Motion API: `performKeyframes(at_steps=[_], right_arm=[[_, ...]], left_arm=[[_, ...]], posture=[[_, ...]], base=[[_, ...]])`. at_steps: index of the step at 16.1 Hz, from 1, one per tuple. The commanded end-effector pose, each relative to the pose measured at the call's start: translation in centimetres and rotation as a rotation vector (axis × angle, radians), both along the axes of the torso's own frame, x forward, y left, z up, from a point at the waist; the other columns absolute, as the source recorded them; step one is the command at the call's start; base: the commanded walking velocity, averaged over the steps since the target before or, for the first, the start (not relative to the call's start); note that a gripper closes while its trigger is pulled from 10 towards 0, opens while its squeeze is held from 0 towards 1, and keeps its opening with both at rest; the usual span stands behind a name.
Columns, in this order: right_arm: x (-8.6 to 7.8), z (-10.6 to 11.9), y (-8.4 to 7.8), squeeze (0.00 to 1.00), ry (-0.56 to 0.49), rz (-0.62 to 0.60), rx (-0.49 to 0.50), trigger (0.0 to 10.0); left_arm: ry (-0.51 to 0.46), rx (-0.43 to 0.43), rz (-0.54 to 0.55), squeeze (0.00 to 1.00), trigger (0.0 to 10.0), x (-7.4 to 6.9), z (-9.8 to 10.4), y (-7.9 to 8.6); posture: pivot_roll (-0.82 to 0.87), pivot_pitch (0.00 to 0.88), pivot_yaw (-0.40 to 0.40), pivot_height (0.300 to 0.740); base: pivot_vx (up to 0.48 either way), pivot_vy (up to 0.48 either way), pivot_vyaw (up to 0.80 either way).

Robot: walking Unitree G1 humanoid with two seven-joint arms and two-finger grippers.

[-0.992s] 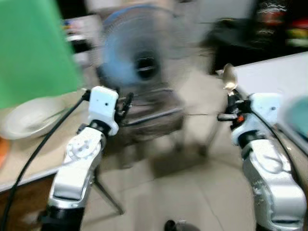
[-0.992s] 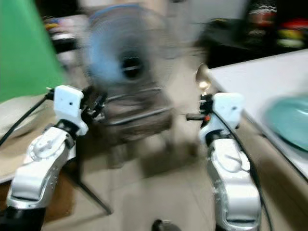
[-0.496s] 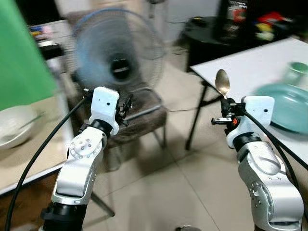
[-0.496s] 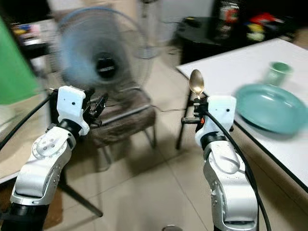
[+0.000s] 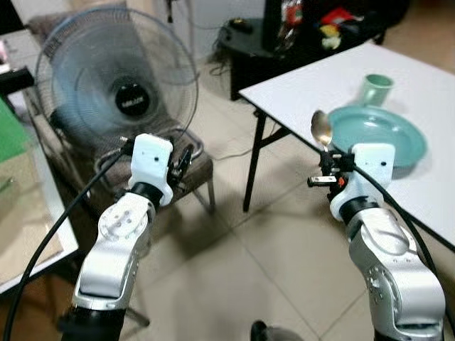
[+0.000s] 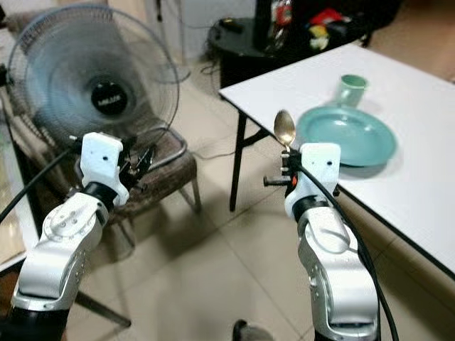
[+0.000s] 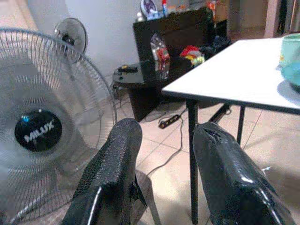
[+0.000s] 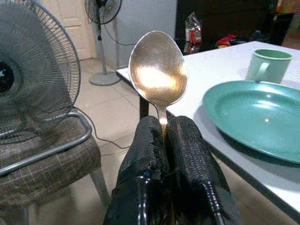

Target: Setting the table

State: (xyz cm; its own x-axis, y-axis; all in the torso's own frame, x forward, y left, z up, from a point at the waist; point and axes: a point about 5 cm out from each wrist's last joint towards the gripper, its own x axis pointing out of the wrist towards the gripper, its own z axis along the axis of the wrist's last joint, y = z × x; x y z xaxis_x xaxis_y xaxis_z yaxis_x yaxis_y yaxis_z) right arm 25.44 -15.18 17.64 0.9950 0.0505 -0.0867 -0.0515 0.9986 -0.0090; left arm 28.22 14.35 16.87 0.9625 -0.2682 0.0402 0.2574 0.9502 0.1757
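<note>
My right gripper (image 8: pixel 164 129) is shut on the handle of a metal spoon (image 8: pixel 158 70), whose bowl (image 5: pixel 320 129) stands upright above the fingers. It hangs over the floor just short of the white table (image 5: pixel 434 92). On that table lie a teal plate (image 5: pixel 377 129) and, behind it, a teal cup (image 5: pixel 375 89). My left gripper (image 7: pixel 161 136) is open and holds nothing; it is raised in front of the fan, left of the table.
A large standing fan (image 5: pixel 117 89) rests on a chair (image 5: pixel 181 167) ahead to the left. A black low cabinet (image 5: pixel 298 35) with clutter stands behind the table. A light counter edge (image 5: pixel 28 213) runs along the far left. Tiled floor (image 5: pixel 263 249) lies between.
The whole view has swung to the right: the white table with plate and cup has come into view, the green surface has mostly left and the white bowl has left. The spoon stays in my right gripper.
</note>
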Motion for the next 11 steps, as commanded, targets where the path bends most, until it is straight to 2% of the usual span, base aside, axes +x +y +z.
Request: performKeyframes(at_steps=[1,4,11], right_arm=[[-0.03,0.40,0.23,0.00,-0.010,0.019,0.008,10.0],[-0.07,0.34,0.09,0.00,-0.002,0.017,0.004,10.0],[-0.03,0.51,0.30,0.00,-0.006,0.040,-0.008,10.0]], left_arm=[[-0.012,0.004,0.011,0.00,10.0,-0.07,0.34,0.14],[-0.008,0.003,-0.003,0.00,10.0,-0.05,0.27,-0.29],[-0.011,-0.001,0.005,0.00,10.0,0.03,0.30,-0.22]], posture=[[0.03,0.000,0.037,0.740],[0.02,0.000,0.042,0.740],[0.02,0.000,0.033,0.740]], base=[[0.000,0.000,0.00],[0.000,0.000,-0.67],[0.000,0.000,0.00]])
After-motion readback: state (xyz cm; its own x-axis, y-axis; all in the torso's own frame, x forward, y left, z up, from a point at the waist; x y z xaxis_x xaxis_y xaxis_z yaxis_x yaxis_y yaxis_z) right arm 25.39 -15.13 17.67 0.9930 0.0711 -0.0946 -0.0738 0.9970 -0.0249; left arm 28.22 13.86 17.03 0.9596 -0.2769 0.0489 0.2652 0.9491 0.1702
